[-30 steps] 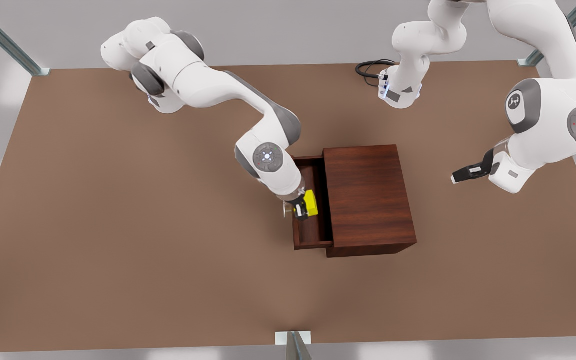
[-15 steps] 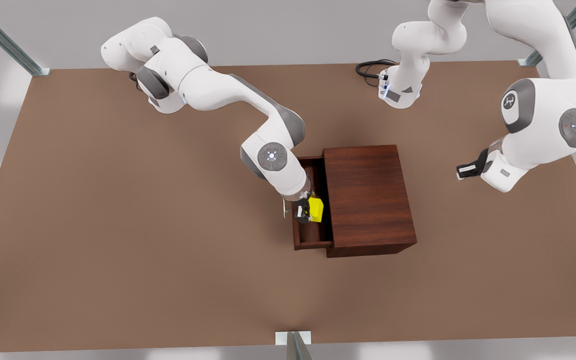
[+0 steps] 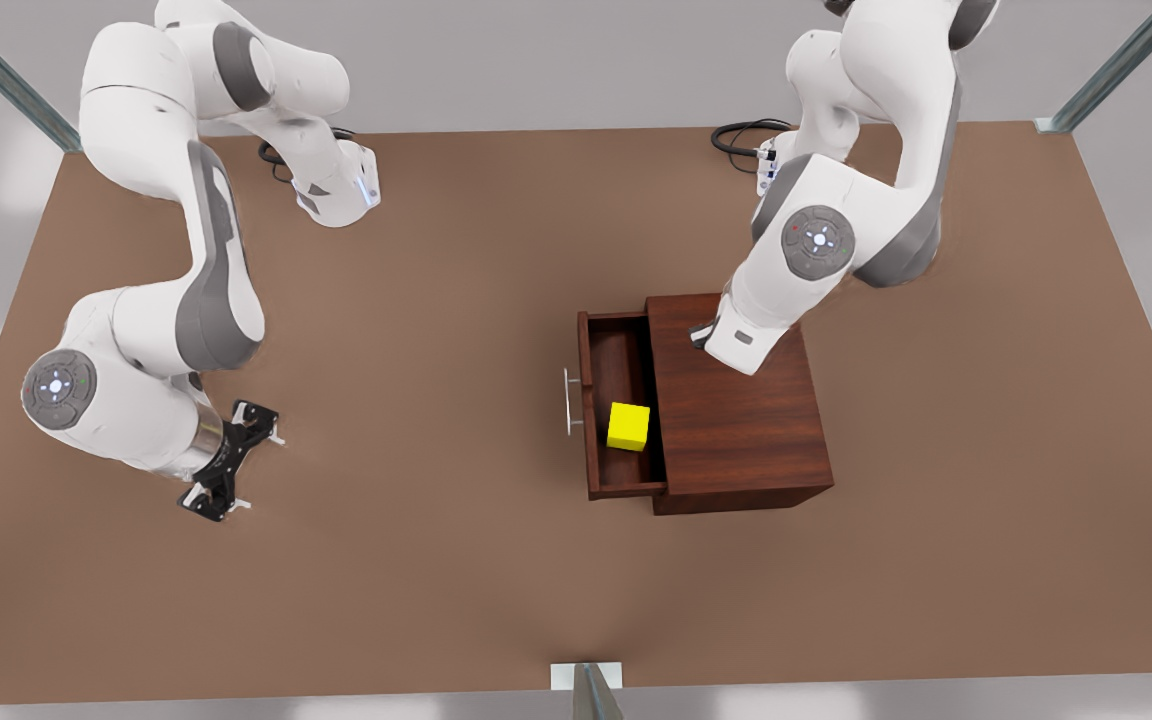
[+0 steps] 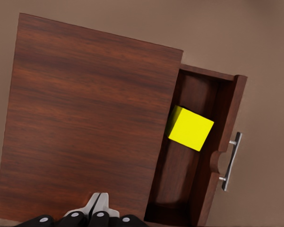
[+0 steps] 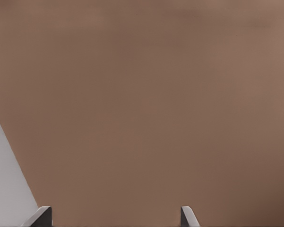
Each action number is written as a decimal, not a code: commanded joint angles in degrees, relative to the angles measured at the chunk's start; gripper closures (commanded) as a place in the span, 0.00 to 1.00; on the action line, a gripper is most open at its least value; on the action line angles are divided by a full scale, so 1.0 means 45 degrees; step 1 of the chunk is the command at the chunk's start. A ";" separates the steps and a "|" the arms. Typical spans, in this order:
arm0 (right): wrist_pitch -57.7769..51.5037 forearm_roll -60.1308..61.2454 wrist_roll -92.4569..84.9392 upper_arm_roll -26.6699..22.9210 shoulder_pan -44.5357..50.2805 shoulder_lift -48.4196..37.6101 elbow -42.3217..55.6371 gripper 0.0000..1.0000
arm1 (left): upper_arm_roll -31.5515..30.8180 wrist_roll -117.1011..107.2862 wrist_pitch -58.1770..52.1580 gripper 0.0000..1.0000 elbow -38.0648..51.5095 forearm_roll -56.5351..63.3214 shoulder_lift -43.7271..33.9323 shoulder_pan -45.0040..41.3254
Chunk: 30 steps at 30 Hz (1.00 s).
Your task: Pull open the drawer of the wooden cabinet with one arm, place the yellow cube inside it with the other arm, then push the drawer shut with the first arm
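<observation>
The wooden cabinet (image 3: 736, 400) (image 4: 85, 123) stands mid-table with its drawer (image 3: 616, 360) (image 4: 189, 179) pulled open toward the front view's left. Its silver handle (image 3: 572, 402) (image 4: 230, 161) is free. The yellow cube (image 3: 628, 427) (image 4: 190, 128) rests inside the drawer, close to the cabinet's front, and nothing holds it. My left gripper (image 4: 100, 201) hangs shut over the cabinet's top, and its wrist (image 3: 741, 340) is above the top's back corner. Far off at the front view's left, my right gripper (image 3: 231, 462) (image 5: 116, 215) is open and empty over bare table.
The brown table (image 3: 436, 560) has wide free room around the cabinet. Both arm bases (image 3: 336, 195) (image 3: 786, 170) stand at the far edge, with a black cable (image 3: 736, 135) beside one. Metal frame posts (image 3: 586, 690) rise at the edges.
The right gripper let go of the yellow cube in the drawer, opened and drew far back to the front view's left. The left arm swung in over the cabinet top.
</observation>
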 commanded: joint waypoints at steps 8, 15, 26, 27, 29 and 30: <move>-0.2266 -0.0961 -2.6298 -0.1116 -0.1023 -0.1553 -0.1701 0.00 | 0.0001 -2.3602 0.5155 1.00 0.0677 0.1701 0.2407 -0.3419; -0.2305 -0.0884 -2.5869 -0.1116 -0.0535 -0.1064 -0.1740 0.00 | 0.0079 -2.4950 0.8006 1.00 0.0851 0.1721 0.3891 -0.4279; -0.2305 -0.0922 -2.4874 -0.1116 -0.0242 -0.0986 -0.1720 0.00 | 0.0157 -2.4286 0.7363 1.00 0.0969 0.3186 0.5318 -0.4572; -0.2325 -0.0864 -2.4950 -0.1155 -0.0300 -0.1006 -0.1701 0.00 | 0.0293 -2.3975 0.6819 1.00 0.1028 0.3205 0.5298 -0.4494; -0.2286 -0.0903 -2.4853 -0.1135 -0.0261 -0.1006 -0.1720 0.00 | 0.0411 -2.3154 0.6114 1.00 0.1048 0.3127 0.5123 -0.4318; -0.2286 -0.0922 -2.4853 -0.1135 -0.0242 -0.1006 -0.1720 0.00 | 0.0411 -2.2977 0.5723 1.00 0.1048 0.3108 0.5044 -0.4201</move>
